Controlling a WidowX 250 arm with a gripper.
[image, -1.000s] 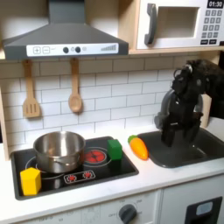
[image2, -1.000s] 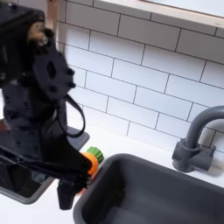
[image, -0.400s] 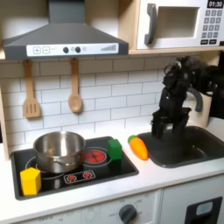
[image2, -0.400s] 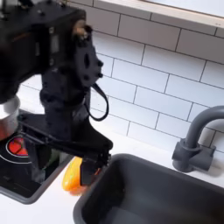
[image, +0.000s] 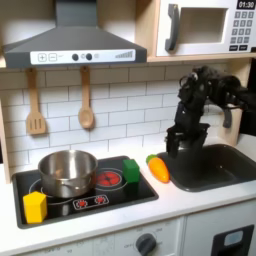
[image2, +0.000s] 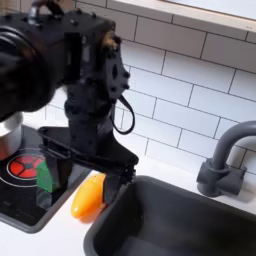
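At the lower left of the first exterior view a yellow block (image: 35, 207) is seen on the stove top (image: 95, 205), with a steel pot (image: 67, 172) just behind it on the left burner. Further right, a green block (image: 131, 171) is set at the stove's right edge. An orange carrot (image: 158, 167) is laid on the counter just right of it, beside the sink (image: 215, 166); in the second exterior view the carrot (image2: 88, 197) appears at lower centre. The gripper (image: 172, 148) is held just above and right of the carrot, over the sink's left rim. Nothing is seen held; the jaws are parted wide. A faucet (image2: 222, 160) is seen at the right of the second exterior view.
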